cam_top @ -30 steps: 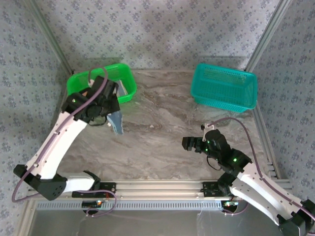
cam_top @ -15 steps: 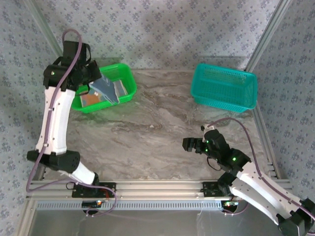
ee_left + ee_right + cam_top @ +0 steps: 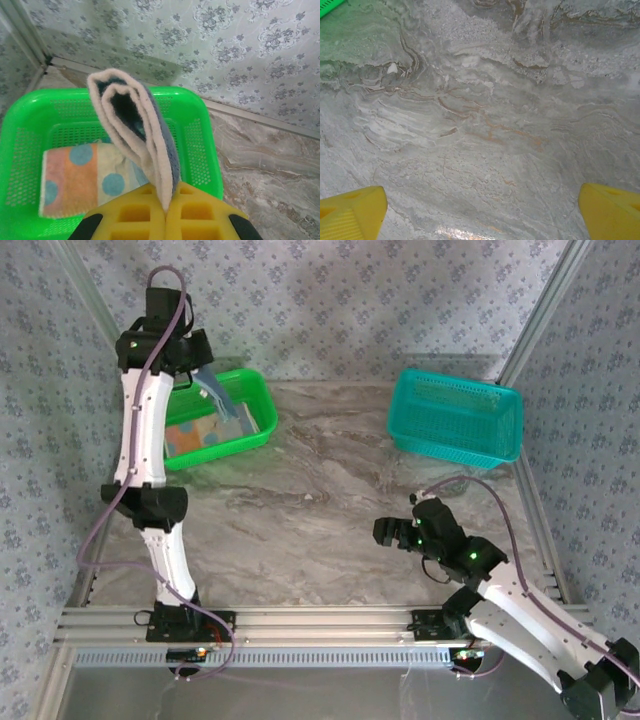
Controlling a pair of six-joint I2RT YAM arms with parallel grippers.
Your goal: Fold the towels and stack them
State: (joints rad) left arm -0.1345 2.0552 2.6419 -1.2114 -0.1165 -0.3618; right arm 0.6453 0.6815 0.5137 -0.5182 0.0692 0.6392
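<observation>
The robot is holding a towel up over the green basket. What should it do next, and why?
Probably keep the left gripper over the green basket and lower the towel there. The towel is pinched in it, already folded above the green basket, and is ready to be stacked. The right gripper hovers open over the table, ready to help.

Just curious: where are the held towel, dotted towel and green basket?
held towel (image 3: 147, 150), left wrist view, cream folded edge
dotted towel (image 3: 75, 185), left wrist view, orange stripe
green basket (image 3: 198, 150), left wrist view, right mesh wall
</observation>
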